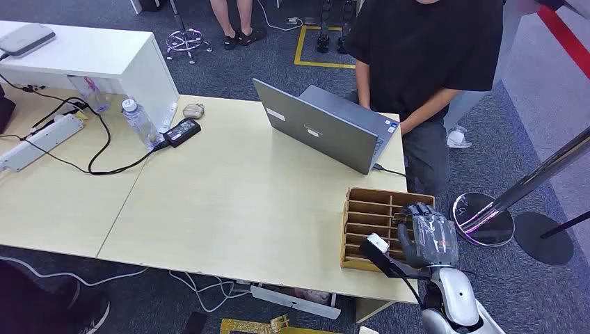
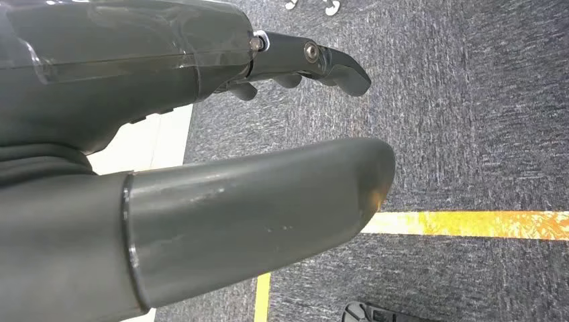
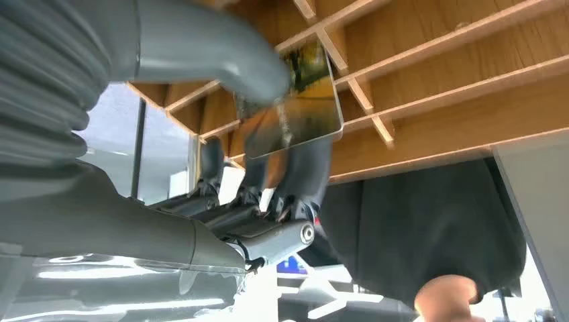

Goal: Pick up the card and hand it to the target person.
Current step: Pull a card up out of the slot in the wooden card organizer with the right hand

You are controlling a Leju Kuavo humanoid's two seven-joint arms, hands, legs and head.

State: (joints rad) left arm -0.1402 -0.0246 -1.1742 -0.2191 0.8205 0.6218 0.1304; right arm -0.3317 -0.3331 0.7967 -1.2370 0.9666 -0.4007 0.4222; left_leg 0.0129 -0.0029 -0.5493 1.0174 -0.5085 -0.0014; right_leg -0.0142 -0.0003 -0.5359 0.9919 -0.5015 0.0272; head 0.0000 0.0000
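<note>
1. The right hand (image 1: 430, 235) pinches one card (image 3: 295, 107) between thumb and fingers, over the wooden slotted rack (image 1: 365, 209).
2. The left hand (image 2: 201, 168) hangs over carpet, fingers apart, holding nothing.
3. One rack sits at the table's (image 1: 229, 202) 4 o'clock corner, touching the right edge.
4. One open laptop (image 1: 323, 125) stands at 12 o'clock from the rack, one person (image 1: 424, 62) behind it.
5. Two bottles (image 1: 139, 122) and one power strip (image 1: 38, 142) lie at 10 o'clock, with bare tabletop between them and the rack.

text: none legible | laptop (image 1: 327, 125) lid stickers: possibly printed, too small | card (image 3: 295, 100): blurred
</note>
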